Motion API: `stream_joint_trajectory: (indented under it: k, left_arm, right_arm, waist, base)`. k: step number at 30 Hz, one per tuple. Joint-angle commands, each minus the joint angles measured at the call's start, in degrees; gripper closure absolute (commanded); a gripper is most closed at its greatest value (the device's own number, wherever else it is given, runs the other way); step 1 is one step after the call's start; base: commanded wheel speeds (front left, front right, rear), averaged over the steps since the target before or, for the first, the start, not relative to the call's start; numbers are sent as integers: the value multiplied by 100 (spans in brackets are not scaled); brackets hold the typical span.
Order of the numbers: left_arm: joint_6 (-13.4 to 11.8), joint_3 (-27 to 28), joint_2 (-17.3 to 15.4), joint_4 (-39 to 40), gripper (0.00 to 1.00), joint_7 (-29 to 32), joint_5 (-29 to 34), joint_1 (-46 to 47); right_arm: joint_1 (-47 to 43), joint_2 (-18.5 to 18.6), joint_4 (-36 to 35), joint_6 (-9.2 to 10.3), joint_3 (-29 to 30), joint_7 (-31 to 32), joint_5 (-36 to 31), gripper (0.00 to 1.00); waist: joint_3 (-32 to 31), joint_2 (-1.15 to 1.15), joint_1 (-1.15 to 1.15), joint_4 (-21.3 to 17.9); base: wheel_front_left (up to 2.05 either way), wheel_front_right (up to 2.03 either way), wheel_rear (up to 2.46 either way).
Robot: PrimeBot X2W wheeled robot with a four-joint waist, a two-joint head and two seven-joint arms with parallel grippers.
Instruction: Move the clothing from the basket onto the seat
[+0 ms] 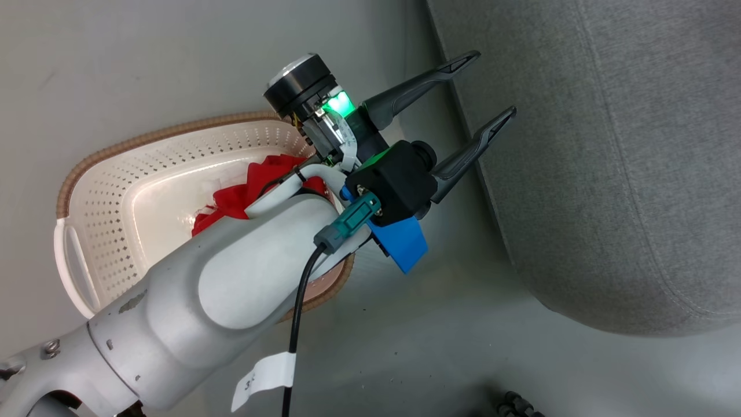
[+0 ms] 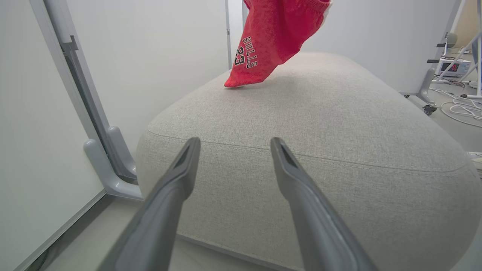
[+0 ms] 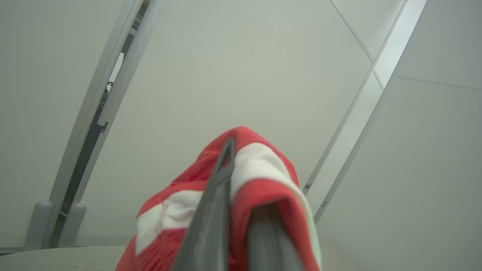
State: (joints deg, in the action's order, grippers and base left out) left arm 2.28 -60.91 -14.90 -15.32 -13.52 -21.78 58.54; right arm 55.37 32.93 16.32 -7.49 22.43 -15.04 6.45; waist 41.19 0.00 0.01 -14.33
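1. The seat [image 2: 320,113] is broad and bare on its near side. A red garment [image 2: 271,37] hangs over the far end, its lower corner touching the fabric.
2. Between basket [image 1: 116,191] and seat runs a strip of bare floor [image 1: 440,336]. The left gripper [image 1: 492,84] hangs above it, jaws apart with nothing between them.
3. The left forearm [image 1: 249,278] crosses over one side of the basket; the other side lies open from above.
4. A wall panel [image 2: 158,56] and its grey foot [image 2: 101,165] stand close beside the seat, leaving a narrow gap.
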Motion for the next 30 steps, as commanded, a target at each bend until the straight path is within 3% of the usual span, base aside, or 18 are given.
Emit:
stream_joint_trajectory:
  k: [1, 8, 14, 21, 22, 23, 30]
  left_arm:
    - [15, -7, -49, 38, 0, 15, 58, 123]
    - [14, -68, -29, 98, 0, 28, 85, 181]
    - [11, -127, -69, 110, 0, 35, 84, 187]
    - [-17, -146, -127, 104, 0, 17, 44, 163]
    - [-18, -148, -138, 95, 0, 14, 32, 147]
    - [-21, -146, -146, 85, 0, 5, 21, 128]
    - [-105, -69, -84, -12, 0, -91, -73, -80]
  right_arm:
    - [26, -5, 258, -1, -47, -23, -21, 100]
    - [-302, -401, 911, -1, 107, -22, -193, 100]
    - [-700, -989, 1085, -1, 260, -22, -293, 100]
    - [-990, -1308, 1320, -1, 348, -22, -191, 100]
    - [-1028, -1332, 1252, 0, 413, -22, -198, 31]
    - [-1097, -1368, 1195, -1, 448, -22, -200, 0]
    - [-1850, -1626, 680, -1, 573, -22, -311, 0]
  waist:
    - [291, 0, -1, 100]
    - [503, 0, -1, 183]
    - [562, 0, -1, 189]
    - [547, 0, -1, 181]
    - [526, 0, -1, 176]
    - [495, 0, -1, 171]
    - [30, 0, -1, 134]
  base:
    - [0, 0, 0]
    - [0, 0, 0]
    - [0, 0, 0]
    - [0, 0, 0]
    - [0, 0, 0]
    - [0, 0, 0]
    - [0, 0, 0]
